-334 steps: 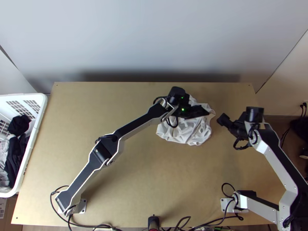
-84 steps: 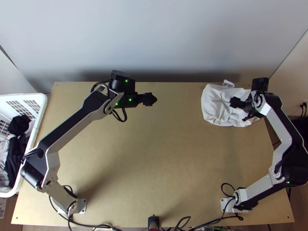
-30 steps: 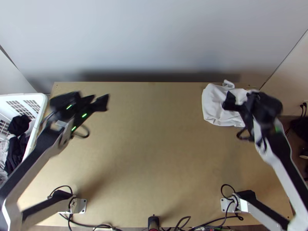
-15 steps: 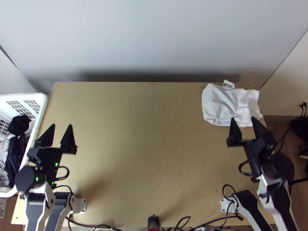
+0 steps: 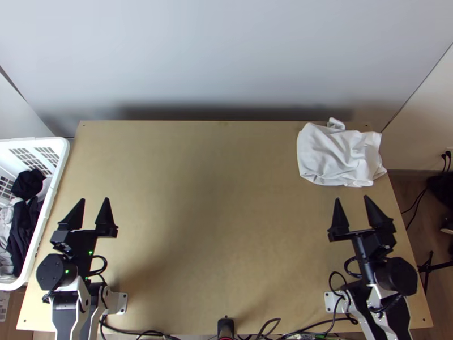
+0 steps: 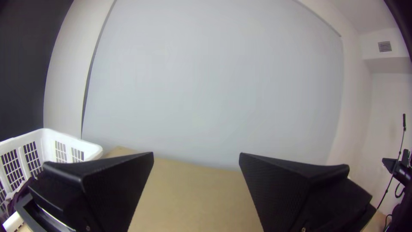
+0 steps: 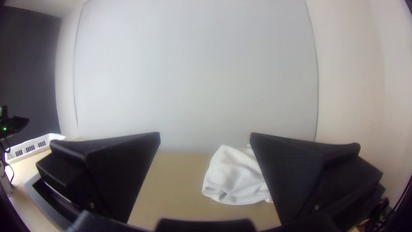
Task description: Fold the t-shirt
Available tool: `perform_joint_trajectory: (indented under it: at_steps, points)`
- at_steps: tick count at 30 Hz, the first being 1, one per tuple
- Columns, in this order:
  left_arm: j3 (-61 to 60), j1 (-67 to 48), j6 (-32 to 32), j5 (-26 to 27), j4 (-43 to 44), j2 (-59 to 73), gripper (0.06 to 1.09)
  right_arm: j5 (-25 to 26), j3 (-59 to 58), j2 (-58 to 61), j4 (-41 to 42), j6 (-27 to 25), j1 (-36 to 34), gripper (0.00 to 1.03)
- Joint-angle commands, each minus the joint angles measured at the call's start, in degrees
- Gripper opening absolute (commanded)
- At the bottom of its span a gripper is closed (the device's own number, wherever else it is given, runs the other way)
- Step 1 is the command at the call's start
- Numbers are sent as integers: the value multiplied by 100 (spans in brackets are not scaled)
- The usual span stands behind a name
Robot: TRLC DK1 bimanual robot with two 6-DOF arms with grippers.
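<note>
The white t-shirt (image 5: 340, 156) lies as a compact, wrinkled bundle at the table's far right corner, a small tuft standing out at its far edge. My left gripper (image 5: 94, 203) stands open over the near left of the table. On the other side my right gripper (image 5: 351, 199) is open too, a little nearer than the cloth and apart from it. In the left wrist view the left gripper (image 6: 196, 157) has nothing between its fingers. The right wrist view shows the right gripper (image 7: 205, 136) with fingers wide apart, the shirt (image 7: 236, 176) beyond them, partly behind one finger.
A white basket (image 5: 48, 212) with dark and light clothes stands at the table's left edge. The bare wooden table (image 5: 215, 215) stretches between the arms, with a pale wall (image 5: 226, 56) behind it. Cables run along the near edge.
The shirt was moved from the middle to the far right corner, then left lying there. Both arms have drawn back toward their bases, and their grippers now show open, pointing away from the bases.
</note>
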Motion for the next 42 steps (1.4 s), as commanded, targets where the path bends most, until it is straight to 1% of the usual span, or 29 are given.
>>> perform_joint_trajectory:
  at_steps: [1, 3, 6, 7, 15, 42]
  points:
    - [-394, 165, 309, 9, -574, -104, 103, -3, -476, -242, -182, -9, 78, 98]
    - [-403, 165, 388, 9, -856, -104, 103, -3, -616, -242, -305, -9, 78, 98]
    - [-412, 165, 572, -9, -1155, -95, 103, -3, -660, -242, -1017, 176, 183, 98]
    - [-412, 156, 607, -44, -1163, -95, 103, -3, -669, -233, -1096, 176, 192, 98]
    - [-429, 165, 651, -281, -1234, -86, 103, -3, -678, -233, -1114, 176, 157, 98]
    - [-429, 156, 651, -281, -1234, -95, 103, -3, -678, -233, -1114, 176, 157, 98]
